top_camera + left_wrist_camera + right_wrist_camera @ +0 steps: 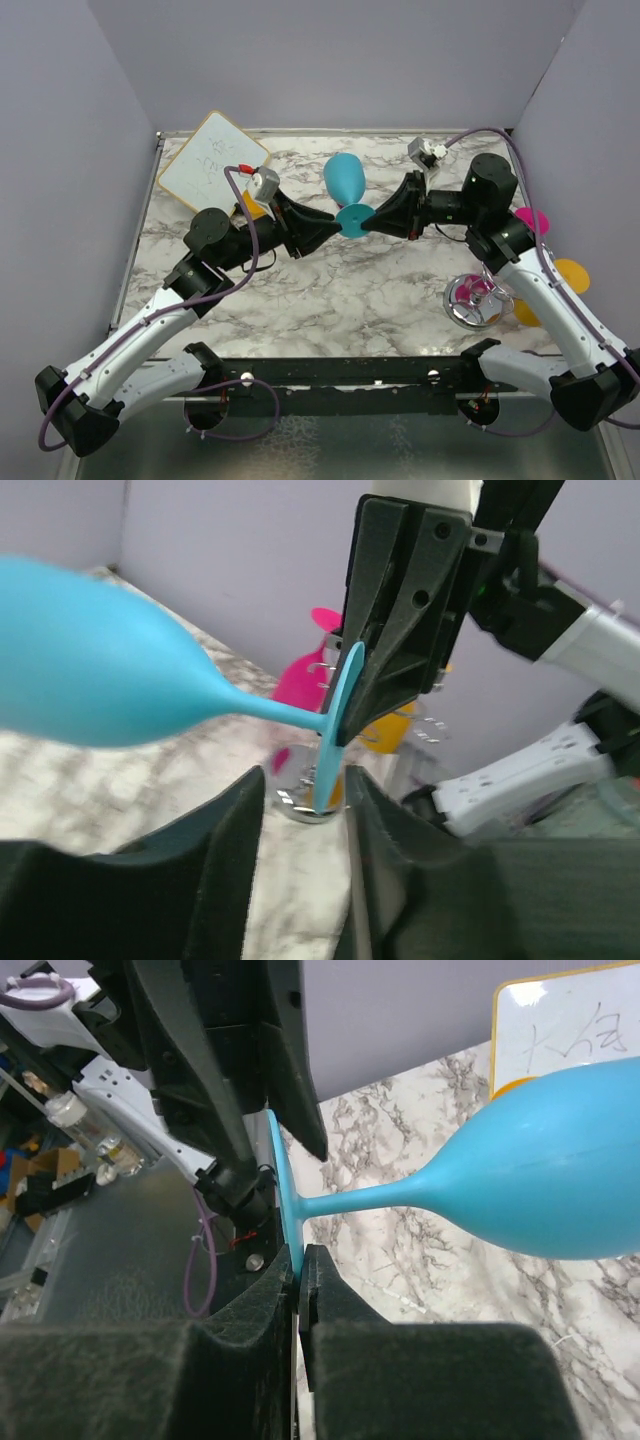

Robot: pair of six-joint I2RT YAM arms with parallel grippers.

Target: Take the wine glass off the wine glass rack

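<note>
Left fingers (pixel 222 850) apart; right fingers (pixel 255 1305) together, tips facing

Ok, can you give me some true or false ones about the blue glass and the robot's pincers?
1. The blue wine glass hangs on the wine glass rack. False: it is off the rack, held sideways above the table.
2. The right pincer grips the glass by its round foot. True.
3. The left pincer is shut tight. False: its fingers stand apart.
4. A pink glass is at the rack. True.
</note>
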